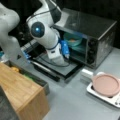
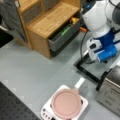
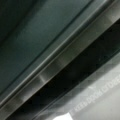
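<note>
In a front view the gripper (image 1: 60, 59) hangs low over the oven door (image 1: 56, 65), which lies folded open in front of the oven (image 1: 86, 37); whether its fingers are parted I cannot tell. A teal bowl (image 1: 73, 40) sits inside the oven. In a front view a pink pan (image 2: 66, 103) rests near the oven. The wrist view shows a metal edge, a dark strip and a pale surface, very close. Pressing lower could strain the door's hinge.

Over on a front view's right, a pink pan (image 1: 105, 85) sits on a white hotplate (image 1: 93, 92), its pale handle (image 1: 86, 73) pointing left. At the near left stands a wooden cabinet (image 1: 22, 95), and its grey drawer (image 2: 63, 36) hangs open with yellow and green items inside.
</note>
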Robot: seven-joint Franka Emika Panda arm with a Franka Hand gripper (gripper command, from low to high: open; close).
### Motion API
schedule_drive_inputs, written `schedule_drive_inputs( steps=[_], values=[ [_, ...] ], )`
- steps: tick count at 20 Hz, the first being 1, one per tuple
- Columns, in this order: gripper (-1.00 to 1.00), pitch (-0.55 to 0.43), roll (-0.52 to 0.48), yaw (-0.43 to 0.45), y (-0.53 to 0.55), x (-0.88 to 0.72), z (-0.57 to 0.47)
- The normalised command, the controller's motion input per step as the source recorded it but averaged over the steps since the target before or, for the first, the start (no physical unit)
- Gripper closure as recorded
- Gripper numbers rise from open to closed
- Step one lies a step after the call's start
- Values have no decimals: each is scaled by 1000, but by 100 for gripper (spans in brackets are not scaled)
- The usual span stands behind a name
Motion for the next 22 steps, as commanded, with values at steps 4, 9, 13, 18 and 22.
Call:
schedule_drive_inputs(
  steps=[4,9,13,18,22],
  values=[
    [-100,13,175,129,223,-104,-41],
    [-100,-9,160,90,170,-119,-39],
    [-100,-25,160,11,187,-130,-48],
    [-100,-29,155,-67,358,-109,-64],
    [-100,-72,142,-149,533,-61,-101]
  ],
)
